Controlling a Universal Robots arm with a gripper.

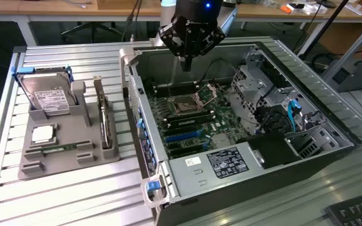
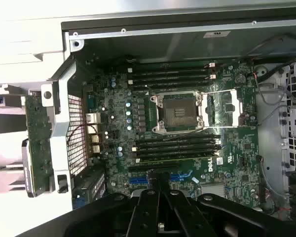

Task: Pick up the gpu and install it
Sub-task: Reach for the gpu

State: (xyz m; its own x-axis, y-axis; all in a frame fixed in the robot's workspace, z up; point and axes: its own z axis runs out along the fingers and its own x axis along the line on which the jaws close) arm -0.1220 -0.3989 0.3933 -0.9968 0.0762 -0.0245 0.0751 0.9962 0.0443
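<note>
The gpu [image 1: 105, 120] stands on its edge in a slot of the grey holder tray [image 1: 68, 162], at the exterior view's left of the open computer case [image 1: 332, 117]. In the wrist view its green circuit board [image 2: 37, 136] shows just outside the case's side wall. My gripper [image 1: 186, 65] hangs over the far end of the case, above the motherboard [image 1: 190, 125], well away from the gpu. Its fingers are shut together with nothing between them; their tips [image 2: 158, 181] point down at the board's blue slots.
The tray also carries a silver hard drive [image 1: 49, 96], a processor chip [image 1: 43, 134] and a narrow RAM stick [image 1: 58, 148]. Inside the case are the open CPU socket [image 2: 180, 111], drive cages and blue cables [image 1: 291, 113]. A keyboard [image 1: 357, 212] lies at the near right.
</note>
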